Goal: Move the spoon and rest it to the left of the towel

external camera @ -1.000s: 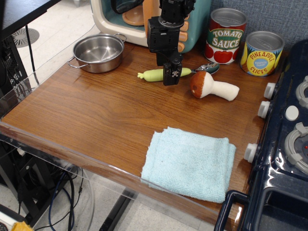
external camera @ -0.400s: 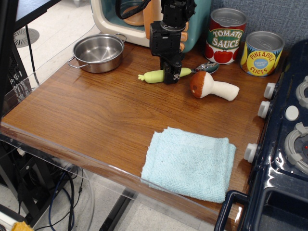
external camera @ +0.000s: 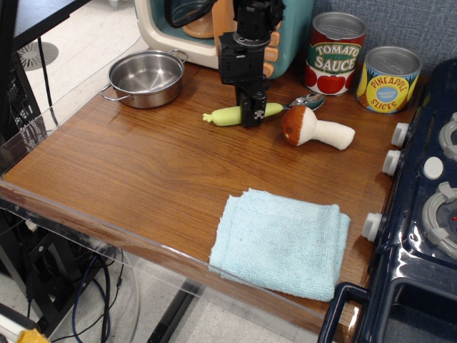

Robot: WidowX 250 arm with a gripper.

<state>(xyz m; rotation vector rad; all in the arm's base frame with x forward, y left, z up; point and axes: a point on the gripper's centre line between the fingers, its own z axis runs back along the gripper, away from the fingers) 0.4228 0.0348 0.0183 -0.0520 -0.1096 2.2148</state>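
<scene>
Here, black robot jaws sat over lime-green-handled silver metal spoon [external camera: 246, 113]; whether shut on handle, could not tell. Best grip mid-handle, lift level, head for table left of light blue folded terry towel [external camera: 282, 241].

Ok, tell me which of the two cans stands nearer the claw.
The tomato sauce can, red-labelled, standing left of the yellow pineapple slices can. It is closer to the claw, which is down at the spoon.

Two cans [external camera: 336, 53]; one spoon [external camera: 235, 114]; one towel [external camera: 282, 243]; one mushroom [external camera: 314, 128]; one pot [external camera: 145, 78].
</scene>
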